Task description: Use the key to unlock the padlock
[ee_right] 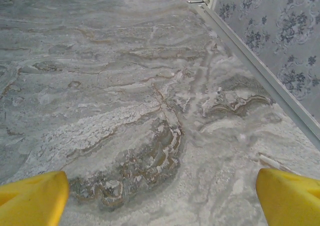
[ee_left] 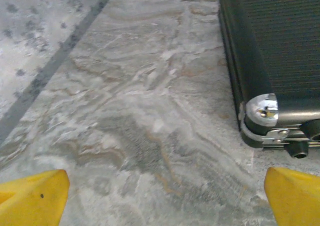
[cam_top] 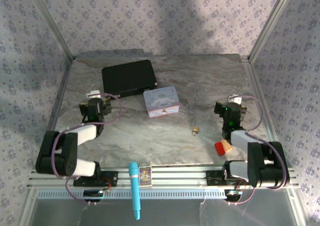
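Note:
The tiny brass padlock (cam_top: 195, 131) lies on the marbled table right of centre. I cannot make out the key. My left gripper (cam_top: 94, 94) is moving at the left, beside the black case, well apart from the padlock. Its yellow fingertips (ee_left: 34, 196) stand wide apart over bare table, so it is open. My right gripper (cam_top: 233, 100) is moving at the right, behind and to the right of the padlock. It is open too, with yellow fingertips (ee_right: 32, 198) spread over bare table and nothing between them.
A black case (cam_top: 128, 77) lies at the back left; its metal corner (ee_left: 265, 111) is close to my left gripper. A pale blue tin (cam_top: 161, 101) stands mid-table. A red-and-orange block (cam_top: 223, 147) sits by the right arm. A cyan pen (cam_top: 134, 188) and small card (cam_top: 145, 176) lie on the front rail.

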Available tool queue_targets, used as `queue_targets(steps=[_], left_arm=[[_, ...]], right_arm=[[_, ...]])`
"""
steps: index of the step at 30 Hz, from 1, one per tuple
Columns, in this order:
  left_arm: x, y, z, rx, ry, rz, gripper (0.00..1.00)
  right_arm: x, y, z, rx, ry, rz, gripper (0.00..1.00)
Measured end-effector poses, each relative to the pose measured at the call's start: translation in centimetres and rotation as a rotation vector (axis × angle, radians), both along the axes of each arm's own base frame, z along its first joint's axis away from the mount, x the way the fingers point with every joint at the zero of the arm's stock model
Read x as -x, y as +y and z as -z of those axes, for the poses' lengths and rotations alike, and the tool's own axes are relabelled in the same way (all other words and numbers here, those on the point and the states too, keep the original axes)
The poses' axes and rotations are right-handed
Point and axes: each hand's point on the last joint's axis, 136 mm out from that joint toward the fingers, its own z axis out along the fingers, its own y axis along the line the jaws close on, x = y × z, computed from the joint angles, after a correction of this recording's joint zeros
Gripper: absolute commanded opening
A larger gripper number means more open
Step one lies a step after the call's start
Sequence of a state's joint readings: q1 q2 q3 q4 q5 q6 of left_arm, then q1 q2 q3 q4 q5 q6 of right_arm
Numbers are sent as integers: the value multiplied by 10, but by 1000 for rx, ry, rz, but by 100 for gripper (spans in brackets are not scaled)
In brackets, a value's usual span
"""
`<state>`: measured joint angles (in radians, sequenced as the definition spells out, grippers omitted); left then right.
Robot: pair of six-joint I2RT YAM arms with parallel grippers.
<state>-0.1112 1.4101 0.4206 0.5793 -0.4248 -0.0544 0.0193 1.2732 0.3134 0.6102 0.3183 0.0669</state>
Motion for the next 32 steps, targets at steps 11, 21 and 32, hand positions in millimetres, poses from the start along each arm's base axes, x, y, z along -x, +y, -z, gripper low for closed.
queue_targets(steps=[11, 21, 32], left_arm=[[-14, 10, 15, 99, -55, 63, 100], [-19, -6, 11, 123, -70, 151, 100], [-19, -10, 11, 115, -71, 166, 100]], right_arm=[[-24, 9, 36, -13, 52, -88, 99], [-30, 12, 29, -7, 30, -110, 99], [-31, 12, 28, -10, 29, -114, 99]])
